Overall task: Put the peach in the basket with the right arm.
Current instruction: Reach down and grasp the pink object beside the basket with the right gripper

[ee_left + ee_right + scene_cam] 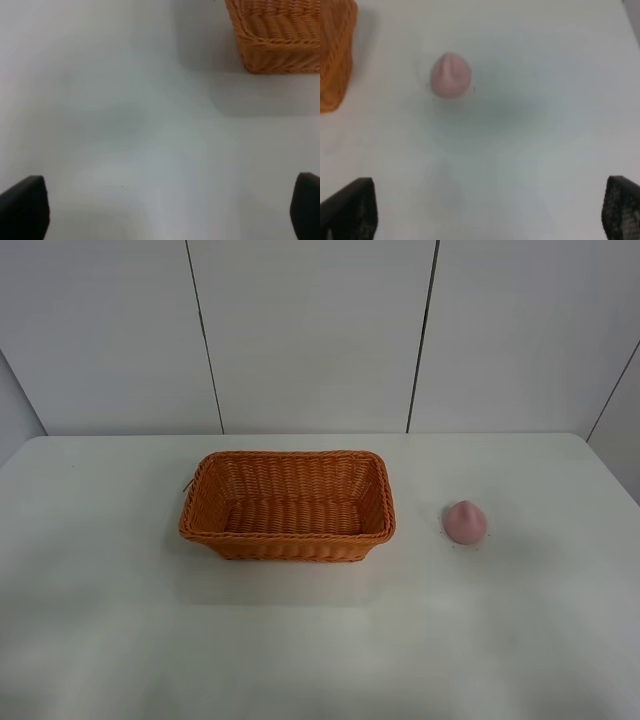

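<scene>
While the peach [465, 521] rests on the white table [120, 630], it is outside the basket [290, 538]. In the high view it lies to the basket's right, near it but not touching, with bare table between them. Its pointed tip faces up. The basket stands upright near the table's middle, long side across the view, its woven floor in plain sight. A pale panelled wall [300, 330] rises behind the table.

From the right wrist, the right gripper [490, 210] hangs over the table with its jaws wide apart and gripping nothing. Only its two black fingers [350, 210] show, at the frame's corners. The peach lies ahead of it, well clear of both fingers, and a rounded corner of the basket shows off to one side.

From the left wrist, the left gripper [164, 207] is likewise spread wide and holds nothing. It hangs above bare table, with one corner of the basket ahead of it and off to one side.
</scene>
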Controlling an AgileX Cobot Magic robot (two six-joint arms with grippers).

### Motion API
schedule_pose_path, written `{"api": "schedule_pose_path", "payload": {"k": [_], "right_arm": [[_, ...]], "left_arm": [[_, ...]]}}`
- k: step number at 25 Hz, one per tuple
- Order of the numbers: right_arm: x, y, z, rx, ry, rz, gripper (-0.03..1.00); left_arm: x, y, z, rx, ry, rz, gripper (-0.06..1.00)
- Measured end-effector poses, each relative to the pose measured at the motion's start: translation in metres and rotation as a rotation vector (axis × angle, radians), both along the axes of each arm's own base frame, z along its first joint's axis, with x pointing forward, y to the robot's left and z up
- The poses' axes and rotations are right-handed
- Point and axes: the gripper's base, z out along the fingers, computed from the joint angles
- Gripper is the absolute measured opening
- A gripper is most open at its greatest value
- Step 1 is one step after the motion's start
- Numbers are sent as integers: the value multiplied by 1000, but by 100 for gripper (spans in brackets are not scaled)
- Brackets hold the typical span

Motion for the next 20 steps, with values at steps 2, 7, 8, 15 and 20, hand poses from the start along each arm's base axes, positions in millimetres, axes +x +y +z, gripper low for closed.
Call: {"api": "schedule_pose_path", "payload": {"k": [2, 7, 8, 15, 20], "right_arm": [[28, 1, 9, 4, 89, 2, 70], [111, 6, 11, 28, 305, 5, 70], [127, 7, 10, 35, 334, 6, 70], [245, 13, -24, 53, 557, 3, 70], [309, 15, -59, 47, 692, 4, 70]], "left_arm": [[0, 0, 0, 0, 0, 0, 99], [0, 0, 0, 0, 0, 0, 99], [0, 0, 0, 0, 0, 0, 99], [0, 0, 0, 0, 0, 0, 99], [0, 0, 0, 0, 0, 0, 99]]}}
